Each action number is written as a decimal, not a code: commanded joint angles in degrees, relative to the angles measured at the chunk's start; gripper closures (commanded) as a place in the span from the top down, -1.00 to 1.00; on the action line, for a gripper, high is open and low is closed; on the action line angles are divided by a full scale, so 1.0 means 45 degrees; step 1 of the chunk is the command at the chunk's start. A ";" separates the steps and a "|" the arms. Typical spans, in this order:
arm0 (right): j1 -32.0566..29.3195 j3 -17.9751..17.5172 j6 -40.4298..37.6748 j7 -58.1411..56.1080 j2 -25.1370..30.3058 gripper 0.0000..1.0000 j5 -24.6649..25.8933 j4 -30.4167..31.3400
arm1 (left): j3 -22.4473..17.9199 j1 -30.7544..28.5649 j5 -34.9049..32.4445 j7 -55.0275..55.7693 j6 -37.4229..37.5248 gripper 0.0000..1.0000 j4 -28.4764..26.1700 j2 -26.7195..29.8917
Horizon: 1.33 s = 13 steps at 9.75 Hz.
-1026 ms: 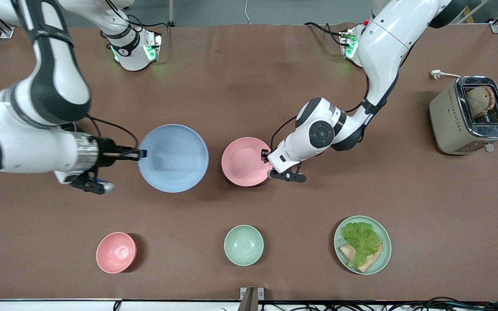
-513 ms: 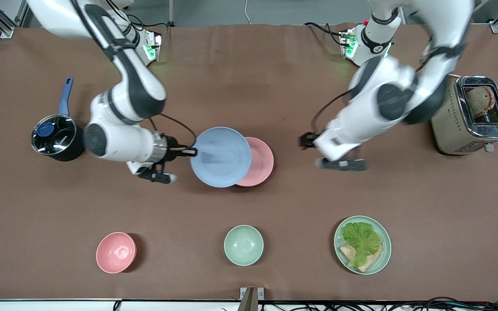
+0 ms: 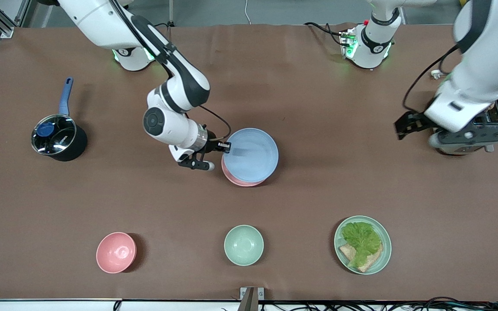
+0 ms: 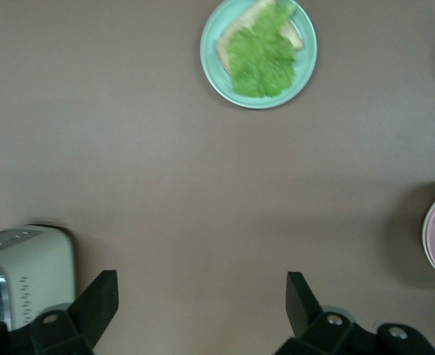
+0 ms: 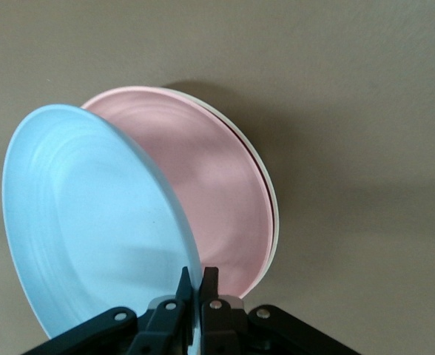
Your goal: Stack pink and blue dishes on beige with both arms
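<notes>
1 beige plate [image 5: 271, 222] beneath pink plate [image 5: 210, 192]

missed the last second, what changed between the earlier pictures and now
The right gripper, shut on the blue plate, carried it from the right arm's end to over the pink plate, which lies on the beige plate. The left gripper let go of the pink plate, drew away and now hangs open beside the toaster. The pink bowl, green bowl and lettuce plate stayed put.
</notes>
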<state>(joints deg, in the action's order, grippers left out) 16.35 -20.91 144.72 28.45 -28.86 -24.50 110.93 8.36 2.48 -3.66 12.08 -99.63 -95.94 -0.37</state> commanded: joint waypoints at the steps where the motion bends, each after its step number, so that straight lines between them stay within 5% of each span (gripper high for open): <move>1: -0.0041 -0.0295 0.0904 0.0201 0.0163 -0.95 0.0092 0.0874 | -0.0875 0.0093 0.0729 -0.1018 0.1023 1.00 0.0514 0.0373; 3: 0.0018 -0.0295 0.0944 0.0182 0.0027 -0.91 0.0092 0.0895 | -0.1621 0.0113 0.1436 -0.2386 0.1533 1.00 0.0500 0.1113; 4: -0.0001 -0.0295 0.0925 0.0143 -0.0070 -0.71 0.0112 0.0915 | -0.1720 0.0190 0.1418 -0.2352 0.1554 1.00 0.0615 0.1194; 7: -0.0488 -0.0295 0.0730 0.0065 0.0083 0.85 0.0151 0.0721 | -0.2031 0.0346 0.1262 -0.2274 0.2465 1.00 0.1607 0.1001; 9: -0.0819 -0.0179 -0.0238 0.0026 0.1211 1.00 0.0228 0.0292 | -0.2539 0.0893 0.0756 -0.2215 0.2862 1.00 0.1866 0.0941; 13: -0.2284 0.0559 -0.6836 0.0162 0.3847 1.00 0.4361 -0.2068 | -0.2172 0.0641 0.0734 -0.1729 0.3234 1.00 0.1554 0.1194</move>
<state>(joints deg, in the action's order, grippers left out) 7.39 -19.66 119.22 28.46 -16.03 -9.12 102.70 -2.24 5.30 0.77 2.88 -86.13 -88.09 5.34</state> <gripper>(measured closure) 0.000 0.000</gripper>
